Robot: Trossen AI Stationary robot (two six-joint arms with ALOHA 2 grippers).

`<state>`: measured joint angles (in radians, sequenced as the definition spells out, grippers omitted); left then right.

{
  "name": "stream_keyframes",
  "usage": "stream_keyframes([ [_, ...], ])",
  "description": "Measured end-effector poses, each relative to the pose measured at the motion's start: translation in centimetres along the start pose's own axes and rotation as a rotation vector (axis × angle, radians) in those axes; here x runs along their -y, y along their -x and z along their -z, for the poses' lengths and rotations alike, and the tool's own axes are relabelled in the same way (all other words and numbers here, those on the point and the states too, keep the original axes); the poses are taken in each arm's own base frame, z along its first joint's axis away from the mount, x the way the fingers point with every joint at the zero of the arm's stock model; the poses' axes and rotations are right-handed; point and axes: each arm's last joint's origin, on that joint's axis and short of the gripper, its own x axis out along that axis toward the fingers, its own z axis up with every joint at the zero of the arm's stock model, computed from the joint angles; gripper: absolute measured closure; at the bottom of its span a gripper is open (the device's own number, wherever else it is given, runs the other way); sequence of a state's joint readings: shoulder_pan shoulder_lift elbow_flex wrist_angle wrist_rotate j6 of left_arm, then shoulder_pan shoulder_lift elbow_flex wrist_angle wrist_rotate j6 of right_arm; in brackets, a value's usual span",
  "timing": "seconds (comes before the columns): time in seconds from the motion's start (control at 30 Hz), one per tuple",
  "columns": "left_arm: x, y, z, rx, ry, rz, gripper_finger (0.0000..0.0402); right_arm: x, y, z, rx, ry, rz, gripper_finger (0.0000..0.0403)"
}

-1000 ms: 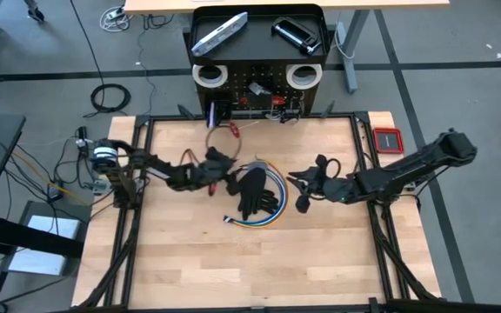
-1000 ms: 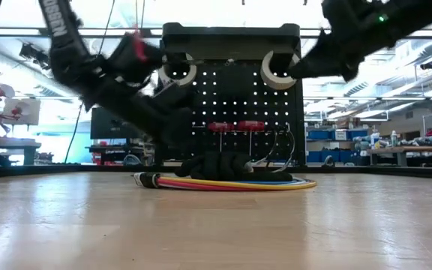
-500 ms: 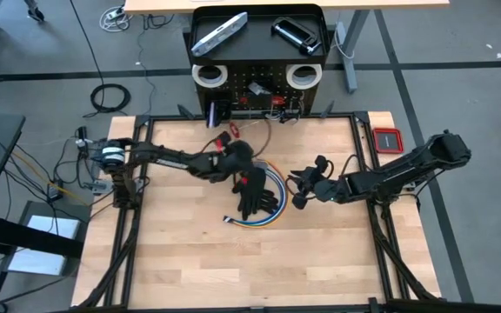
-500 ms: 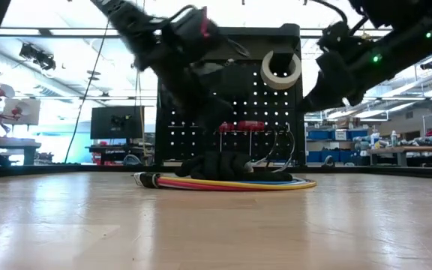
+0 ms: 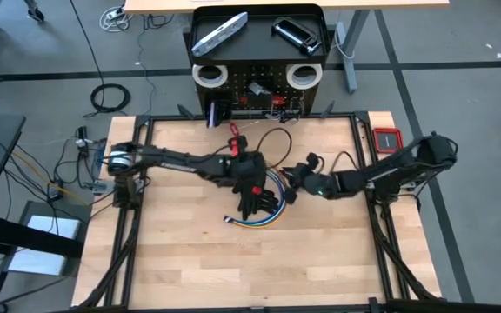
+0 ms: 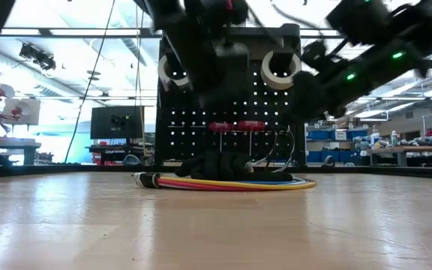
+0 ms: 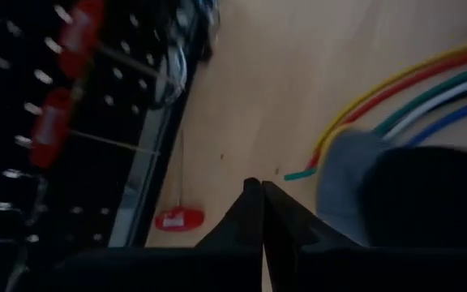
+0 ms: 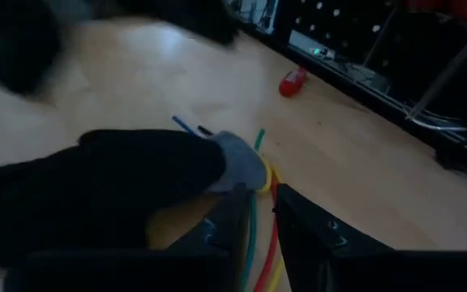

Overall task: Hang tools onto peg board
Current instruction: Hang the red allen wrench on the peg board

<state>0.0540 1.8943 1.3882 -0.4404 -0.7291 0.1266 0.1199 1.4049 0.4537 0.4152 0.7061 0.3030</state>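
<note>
Left gripper (image 5: 252, 168), fingers pressed together on nothing visible, hovered over the black glove (image 5: 255, 193) on the coloured wire coil (image 5: 263, 215) at table centre, apparently placed to reach them; half a second before it sat toward 10 o'clock of there. Right gripper (image 5: 296, 181), fingers narrowly parted and empty, had closed in from 3 o'clock. The peg board (image 5: 259, 97) stood at 12 o'clock, tape rolls (image 5: 208, 75) already hung.
</note>
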Motion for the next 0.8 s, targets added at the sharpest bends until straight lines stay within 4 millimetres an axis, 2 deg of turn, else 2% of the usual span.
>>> stream_keyframes([
  [0.07,0.1,2.1,-0.1,0.044,0.021,-0.003,0.0398,0.3,-1.6,-0.4,-0.029,0.007,-0.024,0.0329],
  [0.17,0.0,4.9,0.8,0.093,0.063,-0.017,0.0398,0.2,-4.5,-1.7,-0.062,-0.024,-0.062,0.0333],
  [0.37,-0.9,9.4,5.4,0.176,0.21,-0.068,0.0398,-1.9,-10.9,-3.9,-0.065,0.022,-0.044,0.0351],
  [0.6,-1.5,11.5,9.9,0.321,0.336,-0.041,0.0398,-4.3,-18.3,-4.5,-0.045,-0.124,-0.004,0.0374],
  [0.7,-1.5,11.4,12.1,0.315,0.326,-0.043,0.0398,-4.6,-20.8,-4.6,-0.028,-0.168,0.033,0.0385],
  [0.8,-1.6,11.2,14.5,0.301,0.327,-0.045,0.0398,-4.5,-23.0,-4.1,0.004,-0.2,0.168,0.0395],
])
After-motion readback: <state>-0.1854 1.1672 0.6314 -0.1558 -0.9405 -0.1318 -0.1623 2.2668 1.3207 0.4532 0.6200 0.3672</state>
